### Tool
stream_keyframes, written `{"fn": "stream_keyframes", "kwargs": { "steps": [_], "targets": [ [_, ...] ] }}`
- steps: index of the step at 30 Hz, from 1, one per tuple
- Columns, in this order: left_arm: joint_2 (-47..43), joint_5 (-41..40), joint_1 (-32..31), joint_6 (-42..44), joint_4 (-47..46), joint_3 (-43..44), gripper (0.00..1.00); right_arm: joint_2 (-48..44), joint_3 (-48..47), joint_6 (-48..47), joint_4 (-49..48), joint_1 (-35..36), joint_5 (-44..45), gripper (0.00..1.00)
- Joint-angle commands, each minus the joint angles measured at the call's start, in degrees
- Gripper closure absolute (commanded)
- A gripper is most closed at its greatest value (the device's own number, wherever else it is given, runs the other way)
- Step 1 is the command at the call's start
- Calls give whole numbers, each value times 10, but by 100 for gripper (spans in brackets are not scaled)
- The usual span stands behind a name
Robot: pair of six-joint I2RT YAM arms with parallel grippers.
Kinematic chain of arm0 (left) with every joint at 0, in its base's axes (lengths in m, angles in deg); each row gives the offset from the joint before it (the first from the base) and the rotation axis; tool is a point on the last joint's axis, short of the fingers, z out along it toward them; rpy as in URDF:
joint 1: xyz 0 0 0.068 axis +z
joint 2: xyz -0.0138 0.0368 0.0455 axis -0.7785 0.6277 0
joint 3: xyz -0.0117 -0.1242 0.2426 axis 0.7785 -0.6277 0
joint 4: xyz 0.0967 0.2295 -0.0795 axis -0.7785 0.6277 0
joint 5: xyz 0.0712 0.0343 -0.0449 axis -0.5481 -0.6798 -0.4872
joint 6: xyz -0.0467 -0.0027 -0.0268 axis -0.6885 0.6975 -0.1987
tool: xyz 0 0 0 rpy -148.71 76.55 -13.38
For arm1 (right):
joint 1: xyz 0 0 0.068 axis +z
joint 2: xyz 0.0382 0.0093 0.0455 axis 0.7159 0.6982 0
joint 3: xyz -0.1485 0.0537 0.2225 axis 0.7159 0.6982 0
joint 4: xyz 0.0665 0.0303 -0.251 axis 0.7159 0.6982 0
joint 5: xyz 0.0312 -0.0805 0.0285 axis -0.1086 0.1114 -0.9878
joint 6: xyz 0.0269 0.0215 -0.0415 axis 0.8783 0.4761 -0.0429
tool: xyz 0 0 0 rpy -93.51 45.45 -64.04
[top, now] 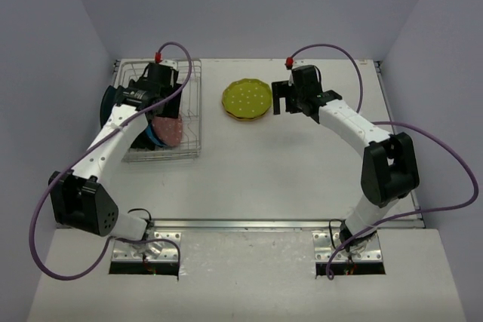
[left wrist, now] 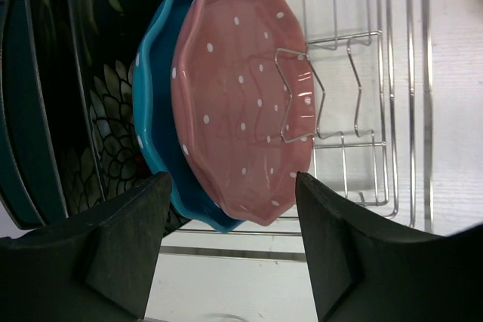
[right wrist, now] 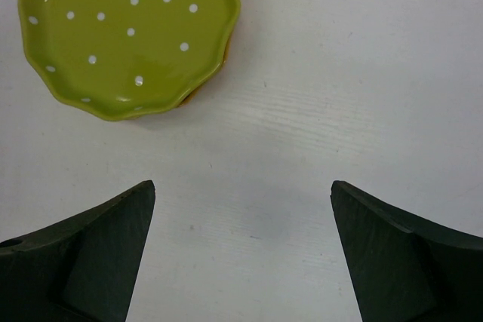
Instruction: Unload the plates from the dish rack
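Pink dotted plate (left wrist: 234, 88) is the one getting the attention here. It stands on edge in the dish rack (top: 189, 103), face pressed right up against a blue plate (left wrist: 155, 103) behind it. Behind those comes a black flowery plate (left wrist: 98, 58), then a dark teal plate (left wrist: 26, 126) at the far end of the row, all upright too. One bent wire tine crosses in front of the pink one's face.

The left gripper (left wrist: 230, 186) is over the rack with its two fingers pointed toward the pink and blue plates, not yet around their rims. The jaws sit about halfway apart and are still short of both rims, not clamping anything yet.

Over on the other side, the right gripper (right wrist: 241, 190) hangs over bare table (right wrist: 362, 73) with its jaws spread wide and nothing between them. Just beside it a yellow-green plate (right wrist: 128, 35) with white dots lies flat on the table, stacked on an orange plate (right wrist: 205, 85) that only peeks out as a sliver at the edge.
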Motion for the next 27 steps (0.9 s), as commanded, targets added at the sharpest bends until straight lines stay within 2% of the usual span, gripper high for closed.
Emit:
{"fn": "stream_keyframes", "kwargs": {
  "steps": [1,11,19,25,27],
  "targets": [
    [36,-44,2,-18,5,32,35,-36,14,9,-19,0,11,1],
    [82,-52,2,-28,4,36,32,-37,22,17,-20,0,5,1],
    [135,-84,2,-65,4,47,25,-41,24,21,-20,0,2,1],
    [137,-52,2,-75,-13,48,33,-42,30,18,-21,0,0,1],
    [131,-30,2,-79,-16,44,43,-44,32,16,-21,0,-1,1]
  ]
}}
